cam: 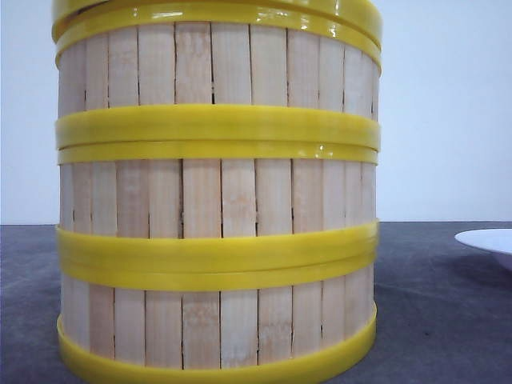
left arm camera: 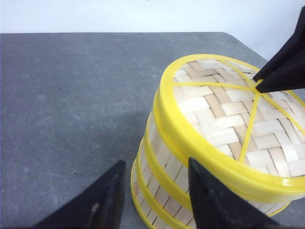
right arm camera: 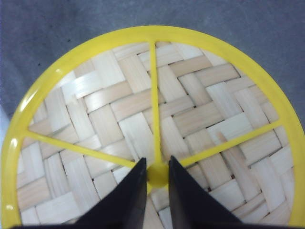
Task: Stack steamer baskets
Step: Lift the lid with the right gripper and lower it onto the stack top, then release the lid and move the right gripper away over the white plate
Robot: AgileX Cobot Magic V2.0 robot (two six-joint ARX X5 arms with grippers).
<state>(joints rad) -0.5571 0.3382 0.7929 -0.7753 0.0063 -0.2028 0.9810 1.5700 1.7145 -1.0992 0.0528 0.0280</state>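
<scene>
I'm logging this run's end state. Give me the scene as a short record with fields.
stack: three steamer baskets, one on another, upright on the table
top: lid with woven bamboo and yellow spokes
right gripper: closed on the lid's yellow centre knob
left gripper: open, beside the stack, holding nothing
other: white plate at the front view's right edge

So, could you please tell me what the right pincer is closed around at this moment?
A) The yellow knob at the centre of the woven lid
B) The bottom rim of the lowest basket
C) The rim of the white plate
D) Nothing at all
A: the right wrist view shows the right pincer pinching the yellow knob where the spokes of the lid meet, on top of the stacked steamer baskets.
</scene>
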